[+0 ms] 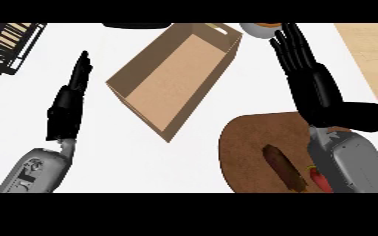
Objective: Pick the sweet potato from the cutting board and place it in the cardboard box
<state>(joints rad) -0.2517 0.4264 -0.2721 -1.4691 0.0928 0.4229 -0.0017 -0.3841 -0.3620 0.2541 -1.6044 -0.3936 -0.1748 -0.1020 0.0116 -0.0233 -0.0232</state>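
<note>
The cardboard box lay open and at a slant on the white bench, with nothing inside it. The sweet potato was not in the box: it lay on the round brown cutting board, which sat just off the box's lower right corner. A small red item lay beside the sweet potato on the side away from the box, partly hidden by the right forearm. The right hand stood to the right of the box with its fingers straight and spread, holding nothing, apart from the sweet potato and past the board's far edge. The left hand showed to the left of the box, fingers straight and together, also holding nothing. A black rack sat further left of the box
</note>
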